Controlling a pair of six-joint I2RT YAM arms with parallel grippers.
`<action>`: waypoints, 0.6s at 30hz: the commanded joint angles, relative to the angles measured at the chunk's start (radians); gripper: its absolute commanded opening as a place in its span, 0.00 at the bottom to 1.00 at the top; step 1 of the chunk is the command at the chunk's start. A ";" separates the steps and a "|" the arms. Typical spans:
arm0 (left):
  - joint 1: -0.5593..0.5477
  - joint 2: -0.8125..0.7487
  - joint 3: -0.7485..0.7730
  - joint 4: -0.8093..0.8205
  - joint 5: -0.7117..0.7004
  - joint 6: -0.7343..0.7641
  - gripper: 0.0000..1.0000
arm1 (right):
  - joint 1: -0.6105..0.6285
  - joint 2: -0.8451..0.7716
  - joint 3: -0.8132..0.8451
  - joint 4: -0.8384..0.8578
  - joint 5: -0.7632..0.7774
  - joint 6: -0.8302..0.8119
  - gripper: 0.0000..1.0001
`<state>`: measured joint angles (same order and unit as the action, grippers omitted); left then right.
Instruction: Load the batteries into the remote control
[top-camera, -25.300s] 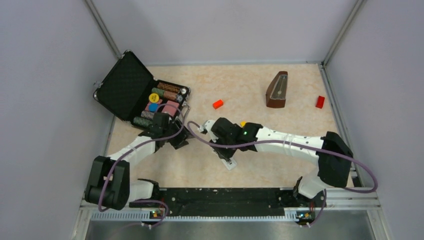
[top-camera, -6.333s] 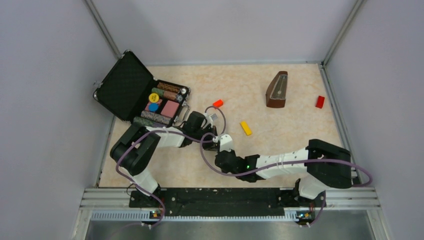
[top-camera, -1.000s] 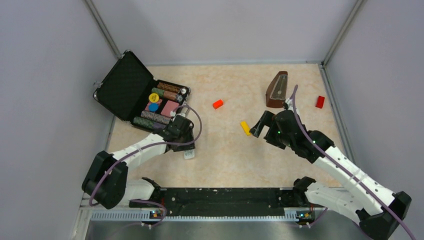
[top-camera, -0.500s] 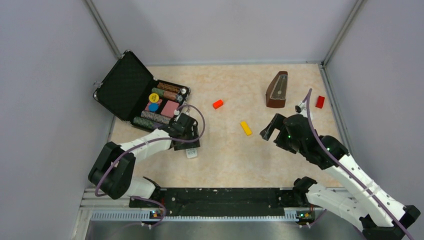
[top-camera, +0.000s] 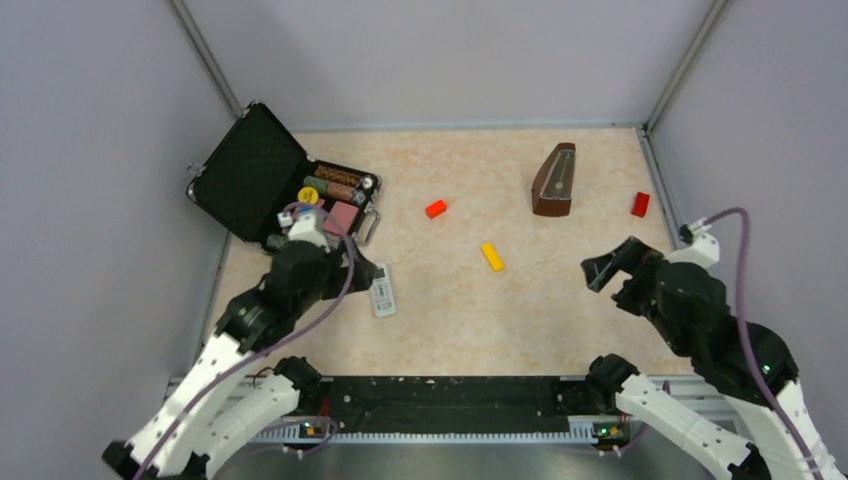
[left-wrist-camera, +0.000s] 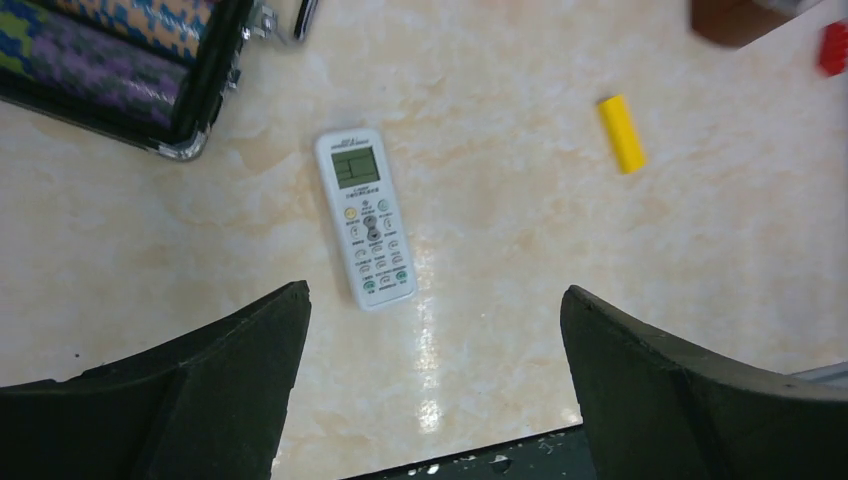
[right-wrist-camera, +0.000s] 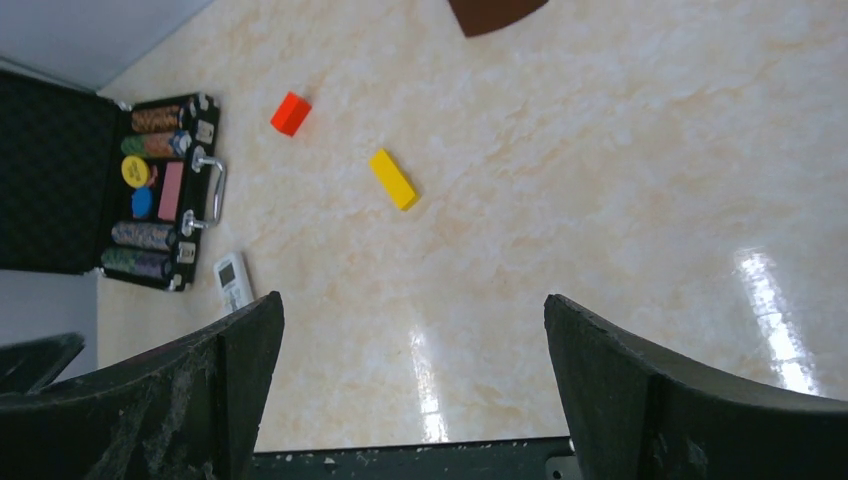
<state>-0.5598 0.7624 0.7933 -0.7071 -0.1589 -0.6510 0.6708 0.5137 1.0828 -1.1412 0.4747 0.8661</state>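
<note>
Now the flat white plastic remote control (left-wrist-camera: 365, 217) is seen face-up beside the black case (left-wrist-camera: 205, 110); left gripper (left-wrist-camera: 435, 292), right gripper (right-wrist-camera: 412, 300) are spread empty; loading not done, remote still to be picked up.

So on the tabletop (top-camera: 450, 335) I count one remote control (top-camera: 382, 296), one yellow block (top-camera: 491, 256), two red blocks (top-camera: 435, 208) (top-camera: 640, 204), one brown metronome (top-camera: 554, 180), and one open chip case (top-camera: 250, 172).

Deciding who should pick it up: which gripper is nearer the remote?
Left. The left gripper hovers open just left of the remote. The right gripper is open far to the remote's right, past the yellow block.
</note>
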 joint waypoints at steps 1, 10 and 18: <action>-0.004 -0.255 0.053 -0.167 -0.121 0.031 0.99 | -0.007 -0.075 0.119 -0.144 0.166 -0.054 0.99; -0.004 -0.577 0.065 -0.294 -0.222 -0.019 0.99 | -0.006 -0.166 0.269 -0.300 0.291 -0.042 0.99; -0.003 -0.615 0.108 -0.318 -0.251 -0.023 0.99 | -0.006 -0.166 0.286 -0.316 0.274 0.008 0.99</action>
